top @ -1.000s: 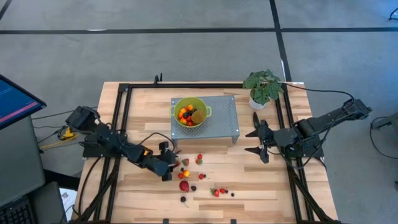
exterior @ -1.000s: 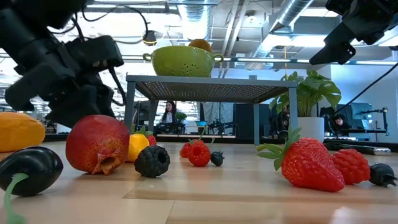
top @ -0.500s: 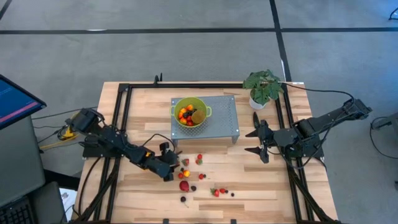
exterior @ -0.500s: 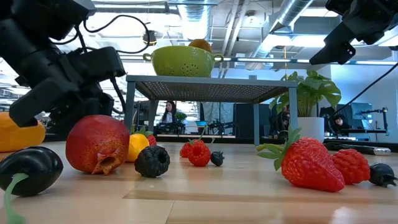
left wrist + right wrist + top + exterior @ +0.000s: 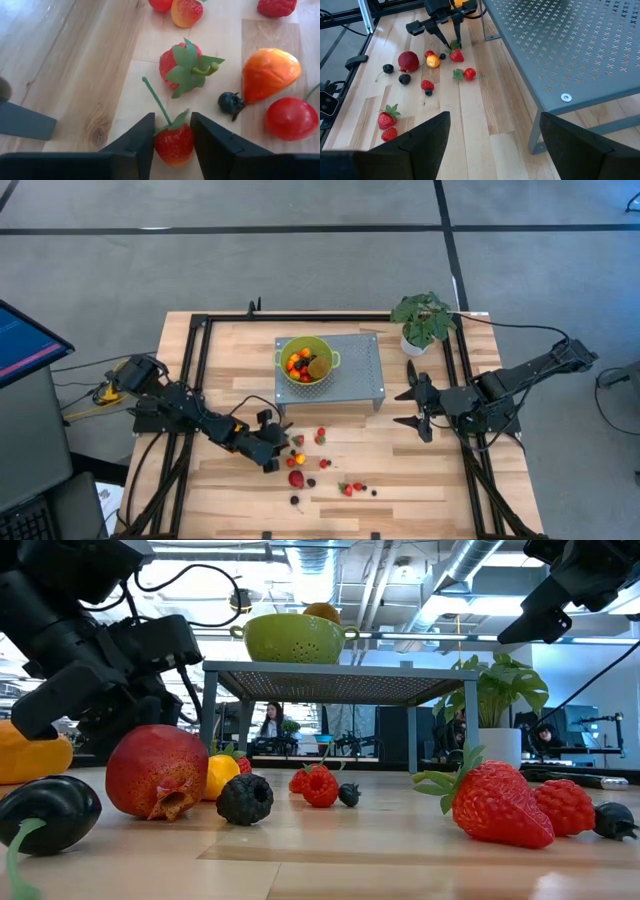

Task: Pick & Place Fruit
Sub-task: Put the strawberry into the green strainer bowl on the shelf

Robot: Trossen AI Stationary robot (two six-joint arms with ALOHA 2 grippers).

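A small red strawberry [image 5: 173,144] with a long green stem lies on the wooden table, and my left gripper [image 5: 172,146] is shut on it, left of the scattered fruit [image 5: 318,465]. Just beyond it lie a leafy strawberry [image 5: 181,66], an orange fruit [image 5: 270,72], a dark berry [image 5: 230,102] and a red cherry [image 5: 290,117]. A red round fruit [image 5: 155,770] stands near the front. A green colander [image 5: 305,362] holding fruit sits on a grey rack [image 5: 360,370]. My right gripper [image 5: 412,408] hangs open, right of the rack. My left gripper pinches the small strawberry by its two sides [image 5: 159,146] between its two fingers [image 5: 212,150]. The fingers slant down at it from the table's left side. The berry lies on the wood, with its leafy cap and stem [image 5: 157,102] pointing away from the gripper.
A potted plant [image 5: 423,320] stands at the table's far right corner. A black frame [image 5: 192,380] runs along the table's edges. More strawberries [image 5: 385,120] and dark berries [image 5: 405,78] lie toward the near edge. People show in the room behind the table in the low view.
My left arm has sunk a little toward the fruit on the table. The loose fruit lies where it was.
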